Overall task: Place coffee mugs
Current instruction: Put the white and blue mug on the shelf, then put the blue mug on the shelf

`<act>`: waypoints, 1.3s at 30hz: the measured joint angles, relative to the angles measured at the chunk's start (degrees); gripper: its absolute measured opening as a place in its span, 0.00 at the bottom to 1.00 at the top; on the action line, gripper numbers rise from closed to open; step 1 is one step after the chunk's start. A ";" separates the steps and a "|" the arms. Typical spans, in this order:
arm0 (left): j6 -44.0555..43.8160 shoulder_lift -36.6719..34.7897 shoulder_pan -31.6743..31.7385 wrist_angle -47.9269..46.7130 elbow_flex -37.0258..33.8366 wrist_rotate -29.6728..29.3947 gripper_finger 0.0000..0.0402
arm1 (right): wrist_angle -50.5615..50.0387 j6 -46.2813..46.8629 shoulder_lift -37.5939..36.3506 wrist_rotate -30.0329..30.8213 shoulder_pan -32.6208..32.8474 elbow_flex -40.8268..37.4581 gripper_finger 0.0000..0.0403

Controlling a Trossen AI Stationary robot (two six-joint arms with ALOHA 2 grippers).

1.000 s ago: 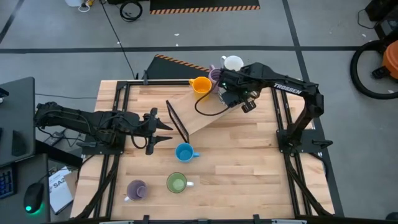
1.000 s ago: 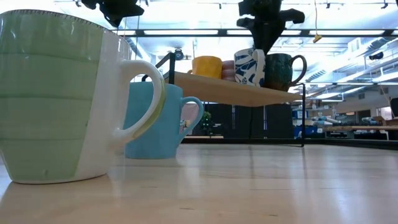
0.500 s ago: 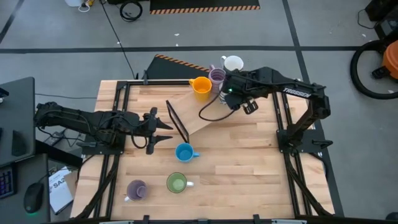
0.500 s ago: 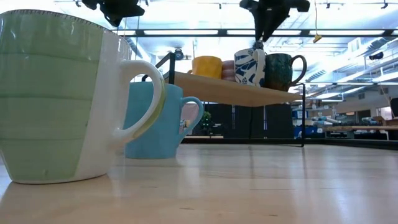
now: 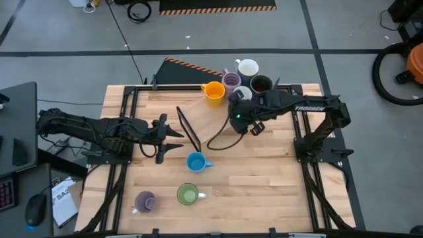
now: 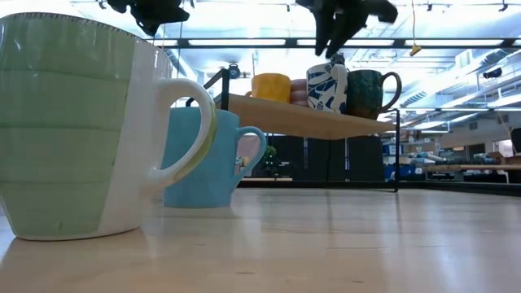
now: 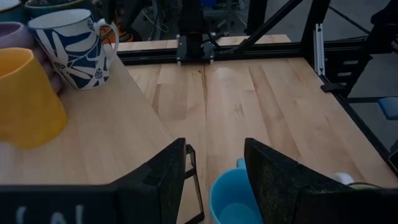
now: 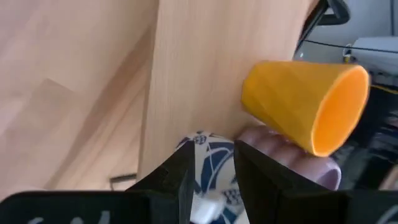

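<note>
Coffee mugs stand in two groups on a pale butcher-block wooden table (image 5: pixel 264 178) framed by black metal rails, which sits on a grey concrete floor (image 5: pixel 59 39) crossed by dark lines. In the low view, a long ceiling with strip lights and shelving fills the room behind.

A raised light-wood shelf board (image 5: pixel 221 122) on a thin black wire frame carries five mugs at the table's far edge: a glossy orange mug (image 5: pixel 213 91), a lilac purple mug (image 5: pixel 230 80), a dark teal mug with a white inside (image 5: pixel 248 67), a dark green mug (image 5: pixel 262 84), and a white mug with a blue leaf pattern (image 7: pixel 73 46).

On the bare tabletop nearer the front sit a smooth blue mug (image 5: pixel 195 162), a green mug with a white handle (image 5: pixel 188 194) and a second lilac purple mug (image 5: pixel 145 201), each apart from the others.

The right gripper (image 5: pixel 240 114) hovers over the shelf just beside the patterned mug, its dark fingers slightly parted and holding nothing. The left gripper (image 5: pixel 173 139) waits near the blue mug, fingers spread and empty.
</note>
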 joint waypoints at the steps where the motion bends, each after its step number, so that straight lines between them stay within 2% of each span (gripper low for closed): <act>1: 0.00 0.00 -0.01 -0.05 0.00 0.02 0.43 | 0.34 -0.57 0.02 1.25 0.46 -1.09 0.29; 8: -0.02 -0.02 -0.02 0.03 0.00 0.02 0.43 | 1.74 -3.70 0.07 12.91 2.86 -7.95 0.29; 18: -0.09 -0.01 -0.02 0.05 0.00 0.02 0.43 | -0.17 -0.18 0.04 18.82 3.02 -10.02 0.29; 28: -0.09 -0.02 -0.04 0.05 0.00 0.04 0.43 | -3.99 1.85 0.04 19.17 3.00 -10.02 0.29; 33: -4.68 -0.02 -0.04 -0.03 0.00 0.51 0.43 | -0.30 1.92 -1.59 20.84 4.40 -10.02 0.29; 36: -9.50 -0.01 -0.04 0.06 0.00 3.53 0.43 | 3.11 2.76 -3.60 18.62 5.04 -10.02 0.29; 39: -12.84 0.01 -0.05 -0.07 0.00 6.44 0.43 | 6.56 6.50 -5.80 13.35 5.34 -10.01 0.29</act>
